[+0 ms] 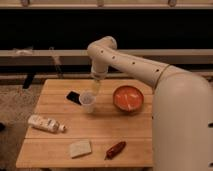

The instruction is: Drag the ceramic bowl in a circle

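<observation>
Camera view: gripper (95, 86) hangs just above the cup (87, 102), can't tell if open or closed. Bowl (128, 98) sits on the table (60, 150) nearby, not touched. Imo drag not begun, whole circle left.

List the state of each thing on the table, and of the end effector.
ceramic bowl: upright, not held.
plastic cup: upright.
white bottle: lying on its side.
red pepper: lying flat.
pale block: lying flat.
black object: lying flat.
end effector: hanging by the cup, left of the bowl, apart from it.
</observation>
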